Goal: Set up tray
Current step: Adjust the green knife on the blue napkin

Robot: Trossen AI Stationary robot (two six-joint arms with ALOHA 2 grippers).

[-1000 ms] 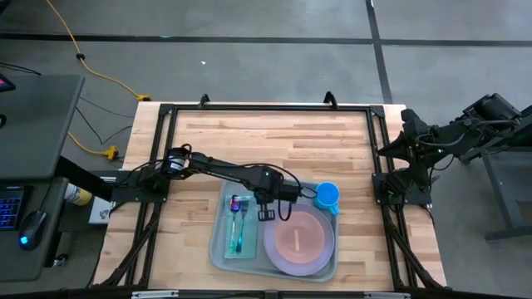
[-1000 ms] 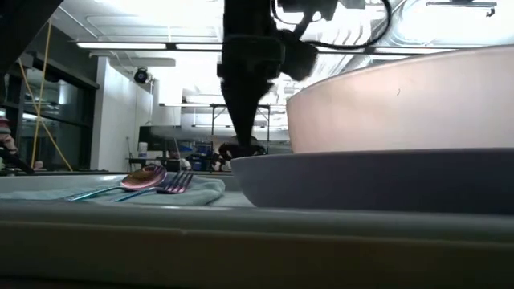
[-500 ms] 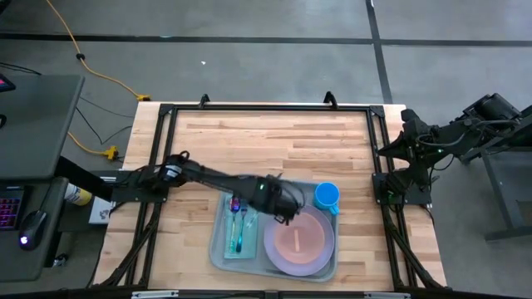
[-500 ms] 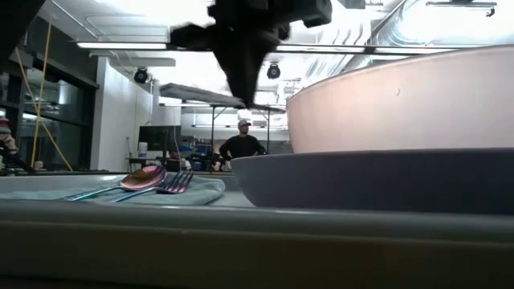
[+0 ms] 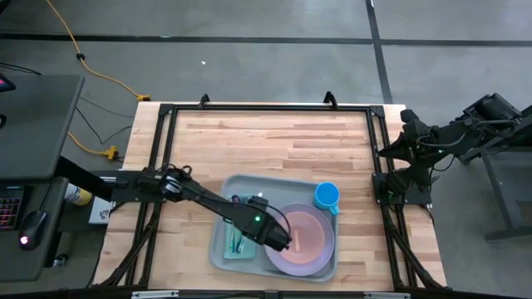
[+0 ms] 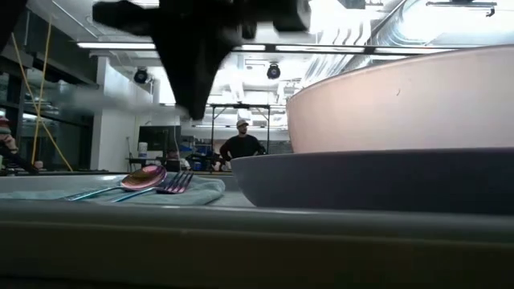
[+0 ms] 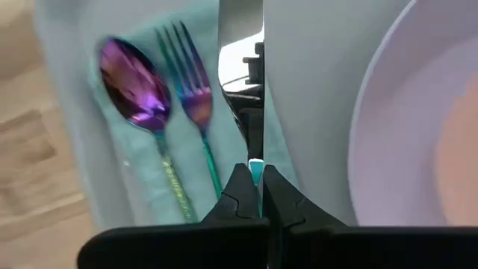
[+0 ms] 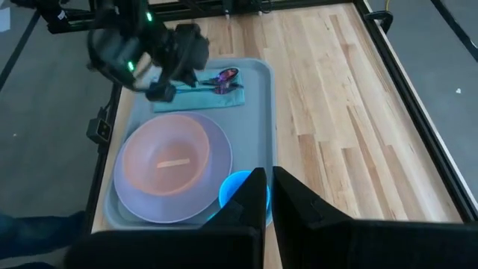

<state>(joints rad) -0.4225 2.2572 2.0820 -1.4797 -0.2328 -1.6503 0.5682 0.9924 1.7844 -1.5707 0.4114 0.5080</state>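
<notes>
One tray [image 5: 249, 184], pale grey-green, lay on your worktop [image 5: 266, 137] near its front edge, holding a napkin [image 5: 235, 242] with spoon [image 7: 134, 79] and fork [image 7: 185, 84], a bowl [image 5: 301, 239] on a plate [image 5: 326, 254], and a blue cup [image 5: 327, 196]. Your left claw [image 5: 281, 242] had swung forward from beside the cup to the plate's rim, clenched on a knife. Your right claw [image 8: 264, 196] waited clenched off the worktop's right side. Setting judged near complete.

Tray [image 5: 249, 183] crowding near half of tabletop [image 5: 274, 137]: plate [image 5: 326, 249], blue cup [image 5: 327, 196], napkin with cutlery [image 5: 238, 241] filling it. Left tool [image 5: 281, 241] hanging shut between napkin and plate, blocking that gap. Far half lying open for passage.
</notes>
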